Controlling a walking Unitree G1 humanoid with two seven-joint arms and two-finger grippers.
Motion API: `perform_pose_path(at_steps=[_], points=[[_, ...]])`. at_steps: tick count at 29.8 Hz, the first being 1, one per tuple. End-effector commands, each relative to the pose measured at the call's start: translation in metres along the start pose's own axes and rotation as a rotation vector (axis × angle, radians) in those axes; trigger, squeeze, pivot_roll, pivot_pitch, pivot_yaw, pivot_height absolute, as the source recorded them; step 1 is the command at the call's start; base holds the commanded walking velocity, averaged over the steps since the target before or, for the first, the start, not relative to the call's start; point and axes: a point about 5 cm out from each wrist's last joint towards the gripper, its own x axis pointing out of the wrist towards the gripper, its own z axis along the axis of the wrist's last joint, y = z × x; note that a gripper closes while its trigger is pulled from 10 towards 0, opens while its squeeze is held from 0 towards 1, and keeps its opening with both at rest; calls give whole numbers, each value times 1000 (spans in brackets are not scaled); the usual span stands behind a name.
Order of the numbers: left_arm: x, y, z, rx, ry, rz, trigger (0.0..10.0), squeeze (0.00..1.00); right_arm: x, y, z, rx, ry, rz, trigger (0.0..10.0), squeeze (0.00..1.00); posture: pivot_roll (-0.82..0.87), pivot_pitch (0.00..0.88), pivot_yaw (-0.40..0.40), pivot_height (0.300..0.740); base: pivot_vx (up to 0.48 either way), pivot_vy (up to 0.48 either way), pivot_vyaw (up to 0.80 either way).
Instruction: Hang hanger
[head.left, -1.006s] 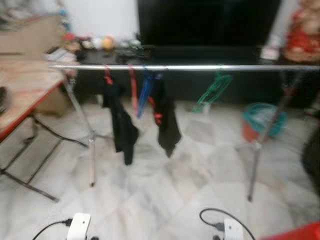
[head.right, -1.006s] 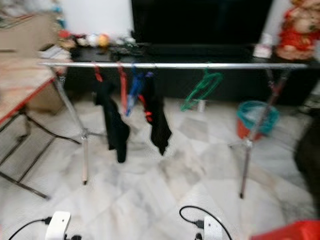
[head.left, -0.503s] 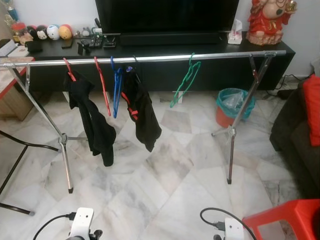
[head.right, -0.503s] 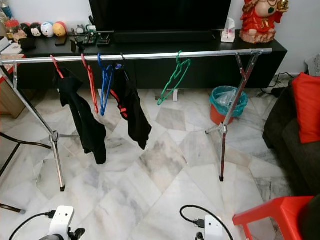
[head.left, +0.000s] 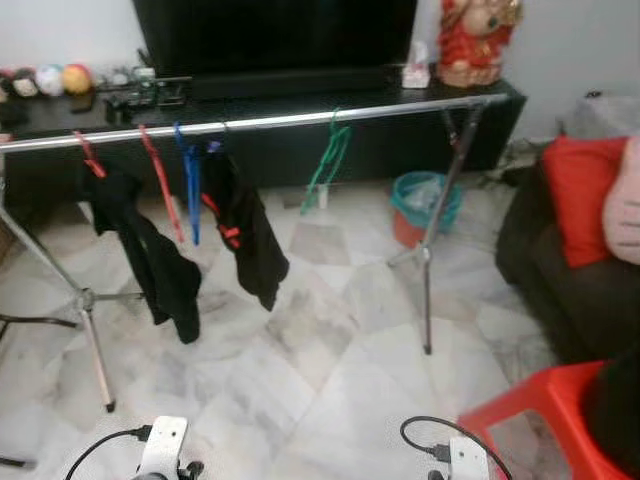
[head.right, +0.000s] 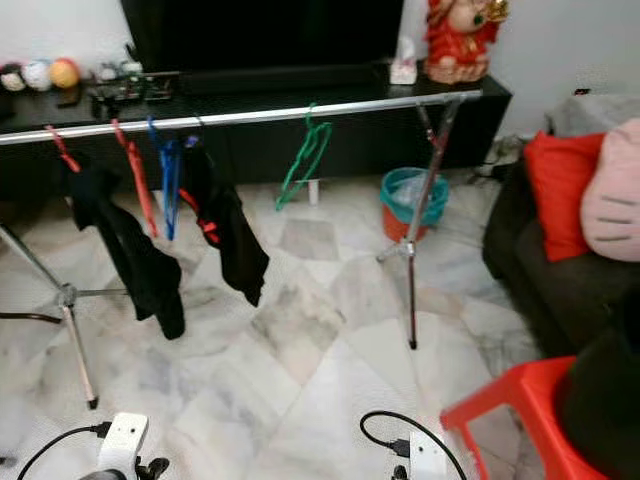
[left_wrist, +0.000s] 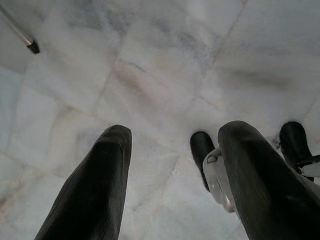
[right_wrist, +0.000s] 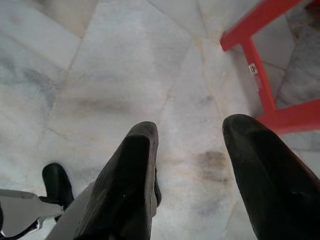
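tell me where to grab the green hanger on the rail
Probably best by the green hanger where its shoulders meet below the hook, coming from the robot's side of the rail. It hangs alone, tilted, apart from the black clothes, so the fingers have open space around it and can lift the hook off upward.

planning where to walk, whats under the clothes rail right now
Under the rail: marble floor, the rack's legs, hanging black clothes and hangers. A teal bin stands behind it. The floor behind the clothes is hidden.
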Motion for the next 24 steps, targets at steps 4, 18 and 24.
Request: perform_pose_path(at_steps=[4,18,24], points=[[-1,4,-6,16,29,11,10000,0,0,2,-3,2,11,4,10000,0,27,4,27,740,0,0,-769],[-1,4,-6,30,28,16,10000,0,0,3,-2,4,9,4,10000,0,26,5,28,740,0,-75,-762],[-1,4,-6,23,28,20,10000,0,-1,3,-3,-2,12,6,10000,0,28,7,27,740,0,-282,-756]])
